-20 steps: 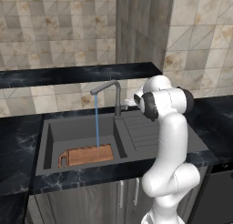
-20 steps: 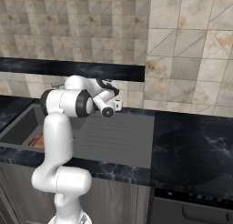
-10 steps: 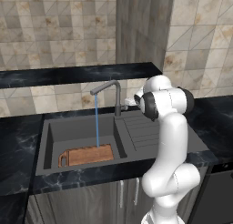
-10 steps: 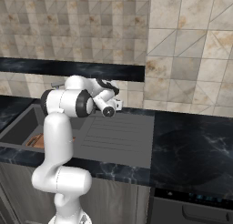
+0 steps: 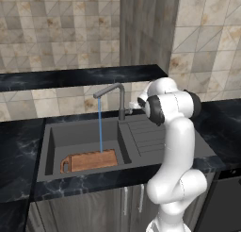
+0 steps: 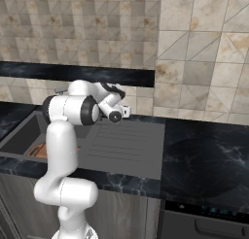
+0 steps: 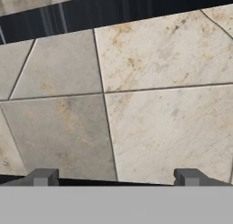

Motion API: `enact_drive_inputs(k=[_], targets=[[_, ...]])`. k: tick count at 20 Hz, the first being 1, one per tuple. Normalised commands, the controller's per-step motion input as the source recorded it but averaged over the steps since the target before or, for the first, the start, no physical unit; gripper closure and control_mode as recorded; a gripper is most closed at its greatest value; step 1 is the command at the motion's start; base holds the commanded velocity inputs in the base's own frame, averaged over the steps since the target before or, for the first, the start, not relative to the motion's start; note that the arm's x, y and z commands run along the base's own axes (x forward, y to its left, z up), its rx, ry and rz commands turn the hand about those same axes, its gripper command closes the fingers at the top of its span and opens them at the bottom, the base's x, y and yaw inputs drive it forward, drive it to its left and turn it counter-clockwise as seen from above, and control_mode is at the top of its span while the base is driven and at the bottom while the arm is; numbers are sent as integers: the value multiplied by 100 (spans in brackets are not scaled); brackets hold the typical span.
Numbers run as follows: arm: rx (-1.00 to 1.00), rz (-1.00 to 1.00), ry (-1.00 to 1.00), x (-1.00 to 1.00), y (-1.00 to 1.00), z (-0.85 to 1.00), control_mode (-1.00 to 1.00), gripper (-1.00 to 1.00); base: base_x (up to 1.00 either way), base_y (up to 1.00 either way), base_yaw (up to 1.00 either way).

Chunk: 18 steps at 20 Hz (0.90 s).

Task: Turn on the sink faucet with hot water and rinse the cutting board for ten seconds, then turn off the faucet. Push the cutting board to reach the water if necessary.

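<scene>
Rinse step in hand: the water [image 5: 100, 125] runs as a thin blue stream from the sink faucet [image 5: 116, 97] straight onto the cutting board [image 5: 89, 160], which lies flat in the sink [image 5: 49, 146] along the basin's front wall, handle hole toward the front-left corner, so no push looks needed. The end effector [image 7: 113, 176] sits up by the faucet's right side near the desk's back edge, facing the tiled wall [image 7: 150, 109]; its fingers are spread wide and hold nothing. Next move, as I judge it: wait out the ten seconds, then swing back to the lever (too small to read its angle) and shut it off. Room: the ribbed drainboard [image 6: 121, 145] is bare, wall is close behind the faucet, so approach from the front or right is the open side.
</scene>
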Motion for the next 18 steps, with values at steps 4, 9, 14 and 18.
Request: enact_drive_inputs(k=[4, 9, 14, 18], targets=[[0, 0, 10, 0, -8, 2, -100, -100, 0, 0, 0], [0, 0, 7, -6, -10, 11, -100, -100, 0, 0, 0], [0, 0, 3, -19, -3, 29, -100, -100, 0, 0, 0], [0, 0, 0, -26, 0, 40, -100, -100, 0, 0, 0]])
